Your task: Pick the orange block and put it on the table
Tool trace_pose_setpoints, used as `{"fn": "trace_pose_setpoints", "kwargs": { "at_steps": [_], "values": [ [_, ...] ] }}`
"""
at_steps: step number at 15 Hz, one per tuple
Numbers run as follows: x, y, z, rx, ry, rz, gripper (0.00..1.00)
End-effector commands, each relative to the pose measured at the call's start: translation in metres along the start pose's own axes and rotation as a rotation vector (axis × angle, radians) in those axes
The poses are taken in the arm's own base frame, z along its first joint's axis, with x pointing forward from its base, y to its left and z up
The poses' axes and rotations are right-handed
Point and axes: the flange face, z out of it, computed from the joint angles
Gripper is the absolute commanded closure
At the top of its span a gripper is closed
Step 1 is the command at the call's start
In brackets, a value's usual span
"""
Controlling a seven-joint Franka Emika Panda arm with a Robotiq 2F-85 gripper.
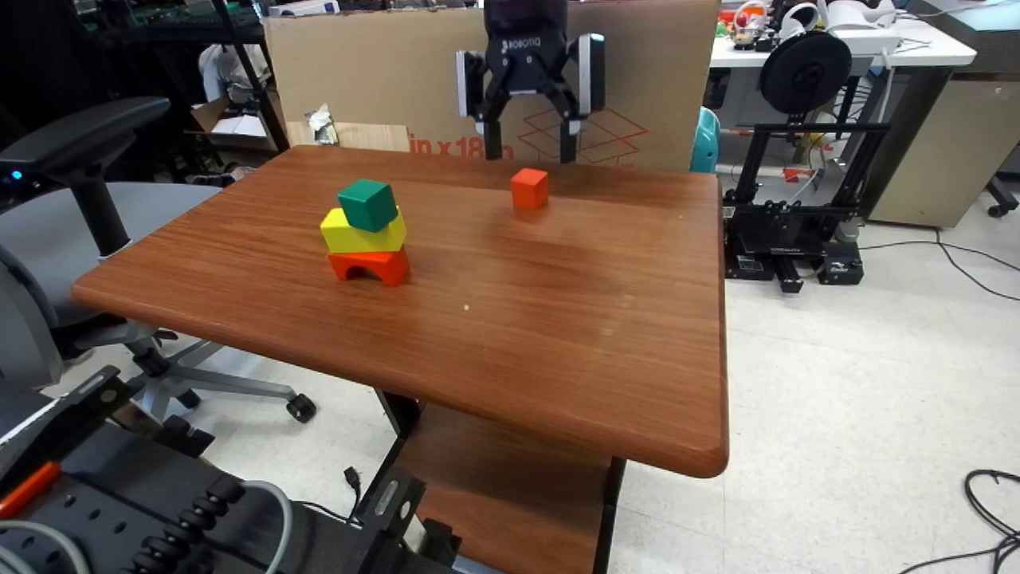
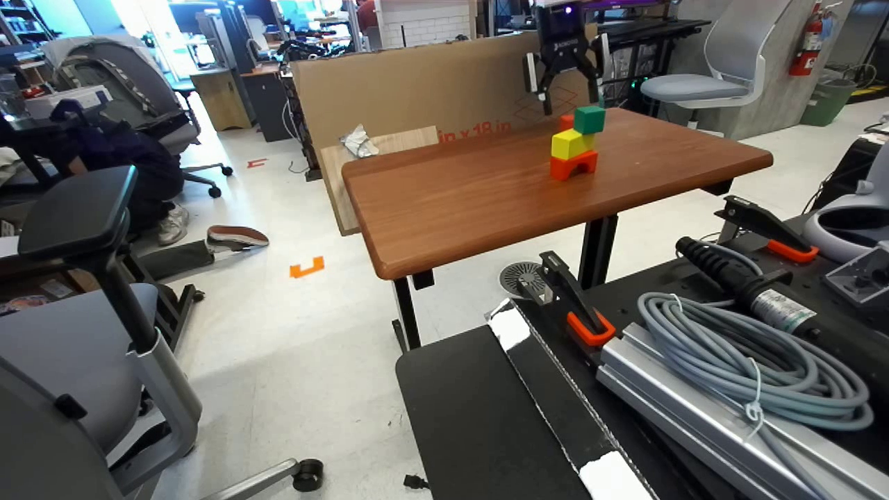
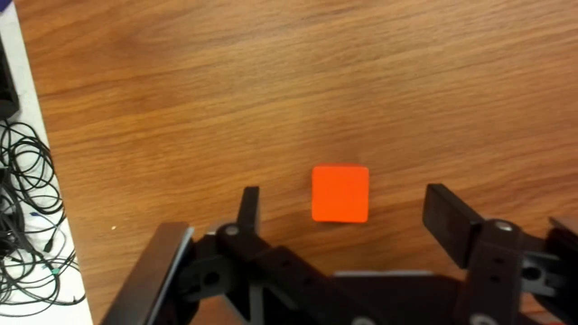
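Note:
The orange block (image 1: 529,189) is a small cube standing on the reddish-brown table (image 1: 574,319), near the cardboard side. In an exterior view only a corner of the orange block (image 2: 566,122) shows behind the stack. My gripper (image 1: 531,153) is open and empty, fingers pointing down, above the block and apart from it. It also hangs above the table in an exterior view (image 2: 574,104). In the wrist view the orange block (image 3: 340,194) lies between the two spread fingers of the gripper (image 3: 342,198), a little nearer the left finger, with table wood (image 3: 226,90) around it.
On the table stands a stack: a green block (image 1: 368,205) on a yellow block (image 1: 363,233) on a wider orange two-legged block (image 1: 390,267). A cardboard sheet (image 1: 358,72) stands along the table's edge behind the gripper. A grey chair (image 1: 135,207) is beside the table.

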Motion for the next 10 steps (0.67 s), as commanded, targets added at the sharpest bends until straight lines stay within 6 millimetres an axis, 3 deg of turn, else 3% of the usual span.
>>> {"fn": "trace_pose_setpoints", "kwargs": {
  "at_steps": [1, 4, 6, 7, 10],
  "values": [
    [-0.043, 0.02, -0.064, 0.052, 0.06, -0.001, 0.0],
    [-0.073, 0.04, -0.114, 0.088, 0.17, 0.04, 0.0],
    [-0.098, 0.059, -0.135, 0.115, 0.202, 0.043, 0.0],
    [-0.064, 0.045, -0.124, 0.078, 0.175, 0.047, 0.0],
    [-0.092, 0.06, -0.142, 0.096, 0.185, 0.053, 0.0]
  ]
}}
